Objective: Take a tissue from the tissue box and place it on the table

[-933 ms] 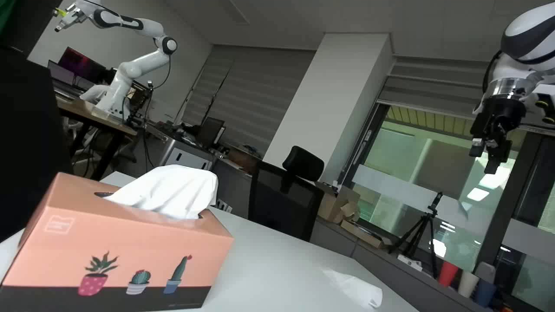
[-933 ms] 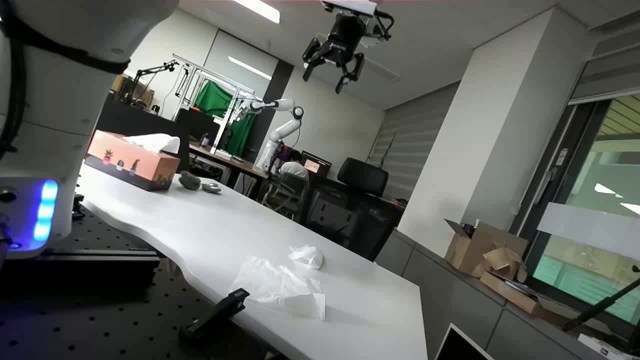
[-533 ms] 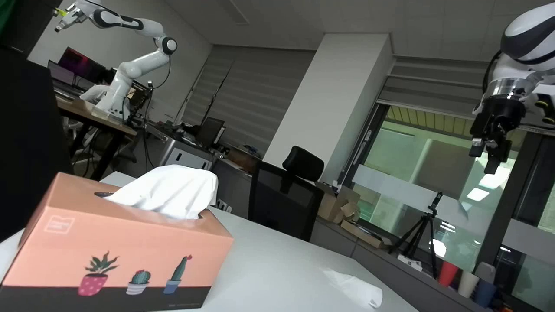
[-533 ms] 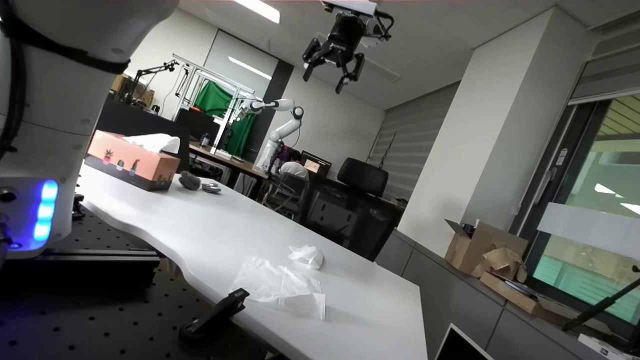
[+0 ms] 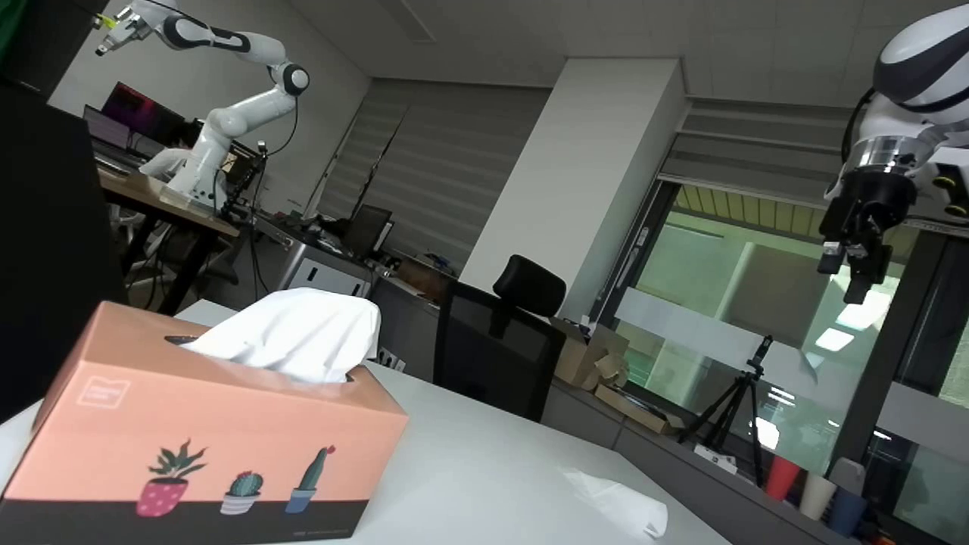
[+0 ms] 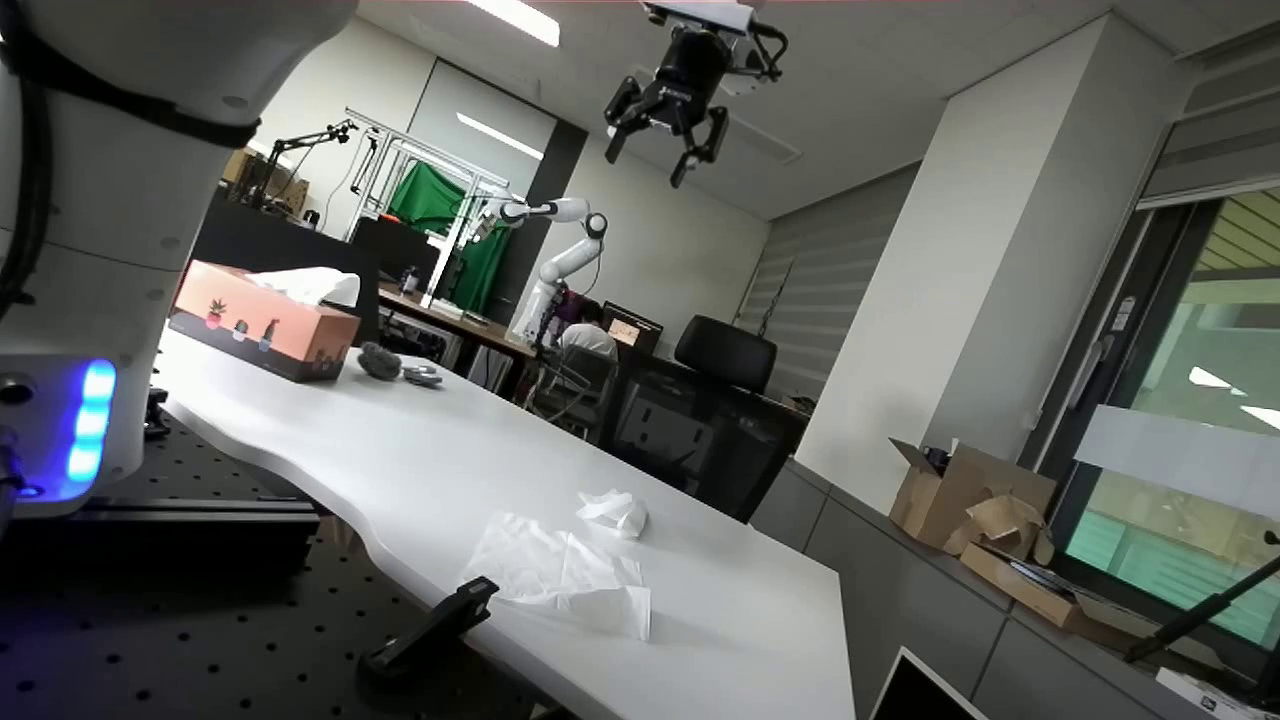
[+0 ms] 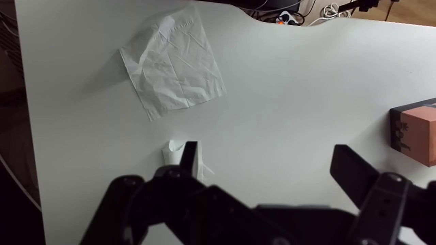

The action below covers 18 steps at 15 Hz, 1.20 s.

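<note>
The pink tissue box (image 5: 204, 446) stands on the white table (image 6: 720, 650), with a white tissue (image 5: 291, 337) sticking up from its slot. In an exterior view the box (image 6: 260, 320) is at the table's far left; the wrist view shows one end of it (image 7: 417, 136) at the right edge. A spread, creased tissue (image 6: 560, 575) lies on the table, and a folded one (image 6: 612, 512) lies beside it. The wrist view shows both the spread tissue (image 7: 173, 64) and the folded one (image 7: 172, 156), partly behind a finger. My gripper (image 6: 645, 168) is open, empty, high above the table (image 7: 265, 146).
Small grey objects (image 6: 395, 367) lie by the box. A black clamp-like piece (image 6: 430, 630) sits at the table's wavy edge, near the robot's base (image 6: 70, 420). A black office chair (image 5: 500, 341) stands behind the table. An open carton (image 6: 985, 490) sits on the ledge.
</note>
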Available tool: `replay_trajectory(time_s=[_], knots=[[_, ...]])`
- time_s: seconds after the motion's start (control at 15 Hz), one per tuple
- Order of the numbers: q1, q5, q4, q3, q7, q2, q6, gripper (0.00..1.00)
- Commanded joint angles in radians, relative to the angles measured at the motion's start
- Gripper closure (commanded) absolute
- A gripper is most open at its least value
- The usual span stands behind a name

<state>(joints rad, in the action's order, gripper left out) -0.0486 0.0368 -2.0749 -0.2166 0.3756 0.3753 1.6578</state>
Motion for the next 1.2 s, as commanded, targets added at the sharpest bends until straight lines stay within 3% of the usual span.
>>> replay_trajectory(time_s=[0.0,0.33,0.6,0.93,1.0,1.13], knots=[[0.003,-0.031,-0.001,0.028,-0.03,-0.028,0.056,0.0],[0.052,-0.167,-0.073,0.104,-0.063,-0.044,0.223,0.0],[0.089,-0.221,-0.152,0.193,-0.179,-0.057,0.393,0.0],[0.162,-0.218,-0.196,0.289,-0.221,-0.072,0.382,0.0],[0.149,-0.217,-0.187,0.266,-0.188,-0.074,0.399,0.0],[0.168,-0.216,-0.196,0.291,-0.2,-0.08,0.396,0.0]])
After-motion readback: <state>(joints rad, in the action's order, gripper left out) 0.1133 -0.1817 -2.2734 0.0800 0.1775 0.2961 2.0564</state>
